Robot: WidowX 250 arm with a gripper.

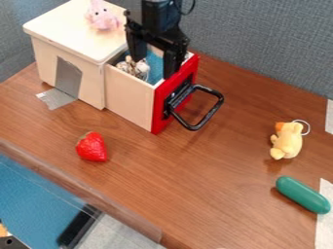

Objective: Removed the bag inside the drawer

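Red is the front of the drawer, and the drawer is pulled out of its wooden box, so I think the opening part is done. The bag is inside the drawer, near the end by the box. I have my gripper over the drawer, with one finger down by the bag and the other near the red front. My fingers are spread wide, and I am not holding anything. What is left, I think, is to pinch the bag, lift it up and put it down outside the drawer. The bag looks small and lumpy, white with brown bits, and I guess it is soft. It sits on the blue inside of the drawer, and I can't tell if my finger touches it. A strawberry lies out past the drawer's pale side. Off past the drawer's black handle is a yellow toy.
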